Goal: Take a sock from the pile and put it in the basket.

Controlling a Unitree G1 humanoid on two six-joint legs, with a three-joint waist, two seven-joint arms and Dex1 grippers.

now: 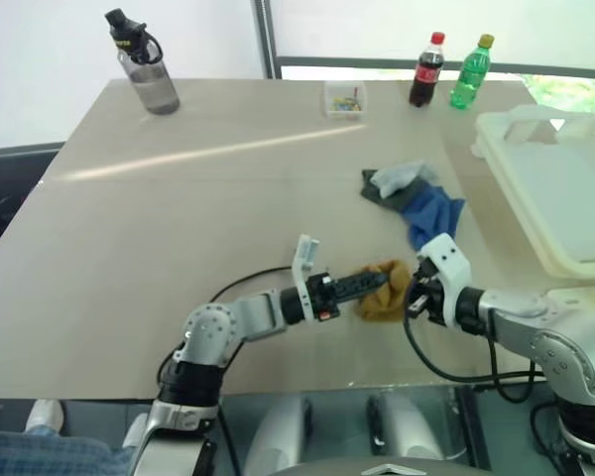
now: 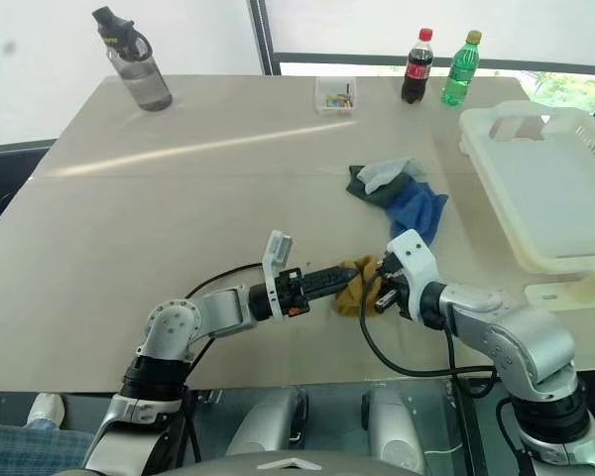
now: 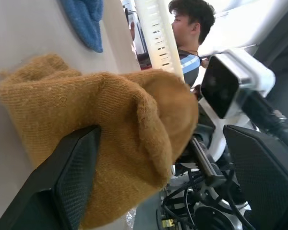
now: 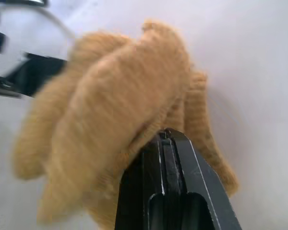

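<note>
Left eye view: I have one yellow sock out of the pile; the sock sits on the table in front of the pile, nearer to me, well apart from the other socks; it is not in the basket yet, and I see nothing inside the basket; so I think the first half is done and the carry and the drop are left.

My right gripper is pinched tight on the edge of the sock; in the right wrist view the black fingers are pressed together with yellow cloth bunched over them; that arm comes in from the basket side of the sock and tips down a little.

My left gripper is wide apart, with one finger on each side of the sock; it holds nothing so far; the left arm lies low and level over the table, bent at the elbow, pointing across at the right gripper; the two grippers meet at the sock.

The basket is past the pile, off to my right; I would have to lift the sock and swing it over the rim.
</note>
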